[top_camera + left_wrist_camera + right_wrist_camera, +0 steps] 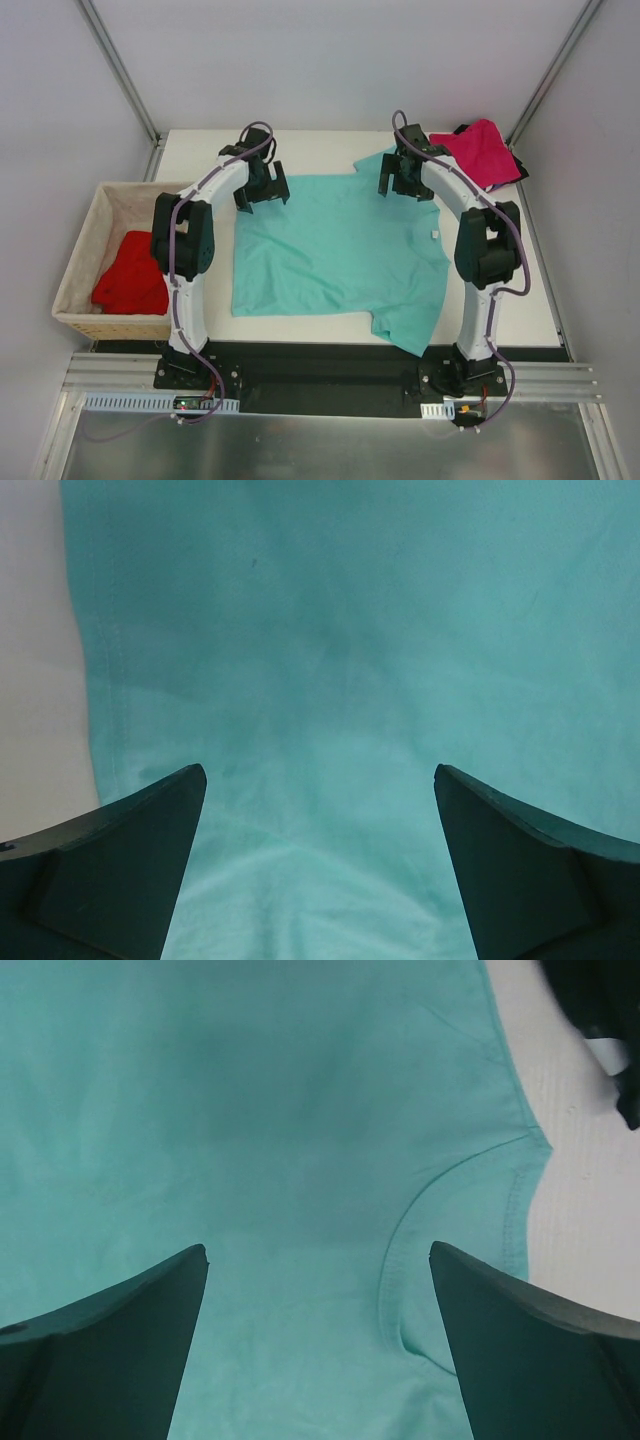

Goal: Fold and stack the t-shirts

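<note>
A teal-green t-shirt (335,250) lies spread flat in the middle of the table. My left gripper (262,193) is open and empty just above its far left part; the left wrist view shows the cloth (330,660) between the spread fingers and its hemmed edge off to the left. My right gripper (404,180) is open and empty above the far right part, by the sleeve seam (400,1230). A magenta-pink t-shirt (480,152) lies on a black t-shirt (515,165) at the far right corner. A bright red t-shirt (132,273) lies in the basket. The striped one is out of view.
A tan wicker basket (80,262) with cloth lining stands on the table's left end. Bare white table (510,300) shows right of the teal shirt and along its far edge. Grey walls and metal posts close in the back corners.
</note>
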Robot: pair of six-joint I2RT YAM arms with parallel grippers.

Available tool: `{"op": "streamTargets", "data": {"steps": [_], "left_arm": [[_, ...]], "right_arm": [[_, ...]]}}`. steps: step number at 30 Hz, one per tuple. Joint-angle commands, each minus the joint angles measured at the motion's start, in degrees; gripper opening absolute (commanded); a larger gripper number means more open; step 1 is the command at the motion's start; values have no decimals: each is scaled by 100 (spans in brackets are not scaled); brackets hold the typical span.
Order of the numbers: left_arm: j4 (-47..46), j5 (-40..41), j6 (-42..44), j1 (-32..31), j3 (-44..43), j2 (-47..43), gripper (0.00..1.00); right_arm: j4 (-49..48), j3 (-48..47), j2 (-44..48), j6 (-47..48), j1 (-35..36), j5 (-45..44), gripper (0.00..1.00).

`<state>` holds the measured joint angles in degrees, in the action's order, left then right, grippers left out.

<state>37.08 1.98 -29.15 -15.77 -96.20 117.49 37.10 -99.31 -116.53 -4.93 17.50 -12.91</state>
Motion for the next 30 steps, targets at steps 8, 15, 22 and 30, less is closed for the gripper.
{"op": "streamTargets", "data": {"steps": [8, 15, 22, 30], "left_arm": [[607, 180, -223, -14, -470, 169, 98], [783, 215, -258, -14, -118, -104, 98], [792, 364, -267, -14, -144, 195, 98], [845, 426, -206, -5, -539, 809, 98]], "right_arm": [[-37, 623, 359, -105, -10, 483, 98], [113, 1027, 447, -131, 26, 342, 98], [34, 1001, 184, -245, 17, 412, 99], [95, 685, -352, -360, 26, 508, 99]]}}
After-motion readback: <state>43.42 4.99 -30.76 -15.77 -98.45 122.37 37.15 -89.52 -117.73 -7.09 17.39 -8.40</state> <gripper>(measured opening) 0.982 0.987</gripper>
